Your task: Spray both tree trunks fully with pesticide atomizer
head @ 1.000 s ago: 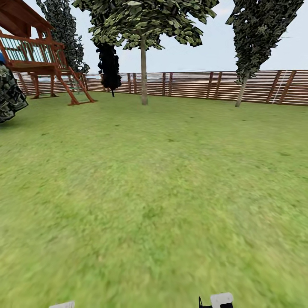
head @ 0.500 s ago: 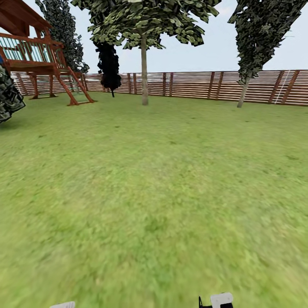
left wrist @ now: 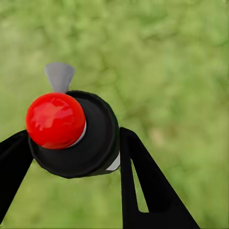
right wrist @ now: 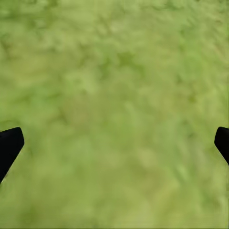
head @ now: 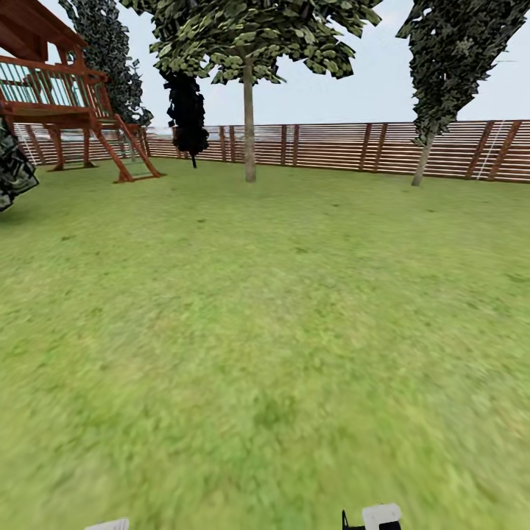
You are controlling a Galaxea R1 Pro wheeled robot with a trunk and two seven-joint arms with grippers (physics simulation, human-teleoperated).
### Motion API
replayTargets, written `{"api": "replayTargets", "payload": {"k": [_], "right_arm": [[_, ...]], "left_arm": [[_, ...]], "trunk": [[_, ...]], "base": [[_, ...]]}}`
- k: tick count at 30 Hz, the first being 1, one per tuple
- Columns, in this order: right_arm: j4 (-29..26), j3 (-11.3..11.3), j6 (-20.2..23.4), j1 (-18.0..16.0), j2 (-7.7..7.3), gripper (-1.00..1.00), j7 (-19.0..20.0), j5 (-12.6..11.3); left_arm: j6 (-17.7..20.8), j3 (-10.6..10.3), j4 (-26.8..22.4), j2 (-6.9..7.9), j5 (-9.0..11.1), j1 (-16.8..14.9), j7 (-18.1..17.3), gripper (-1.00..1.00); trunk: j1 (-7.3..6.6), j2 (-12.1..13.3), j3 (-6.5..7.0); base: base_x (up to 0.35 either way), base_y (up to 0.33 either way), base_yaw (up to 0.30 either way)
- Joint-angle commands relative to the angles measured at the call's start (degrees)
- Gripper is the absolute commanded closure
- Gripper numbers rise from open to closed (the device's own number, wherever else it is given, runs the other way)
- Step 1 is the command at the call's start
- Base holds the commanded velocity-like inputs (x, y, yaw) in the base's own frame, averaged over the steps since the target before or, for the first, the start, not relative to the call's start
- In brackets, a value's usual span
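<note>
The left gripper (left wrist: pixel 71 157) clamps the slim dark-grey, red-capped pesticide atomizer (left wrist: pixel 71 131). The right gripper (right wrist: pixel 114 143) hangs spread over green lawn (head: pixel 265 331). A tan-grey tree trunk (head: pixel 249 125) stands at twelve o'clock.

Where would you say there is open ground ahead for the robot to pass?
The lawn lies bare from the robot up to the fence, widest between the pale tree trunk and the leaning tree. It is crowded far left, round the wooden play tower and dark bush.
</note>
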Motion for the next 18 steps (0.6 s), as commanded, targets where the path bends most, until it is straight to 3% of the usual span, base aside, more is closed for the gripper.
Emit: {"api": "replayTargets", "payload": {"k": [1,18], "right_arm": [[0.00,0.02,0.00,0.00,0.00,-1.00,0.00,0.00],[0.00,0.01,-0.02,0.00,0.00,-1.00,0.00,0.00]], "left_arm": [[0.00,0.02,-0.01,0.00,0.01,0.00,-0.01,1.00],[0.00,0.01,-0.01,0.00,0.00,-0.01,-0.01,1.00]], "trunk": [[0.00,0.00,0.00],[0.00,0.00,0.00]], "base": [[0.338,0.079,0.000],[0.338,0.079,0.000]]}}
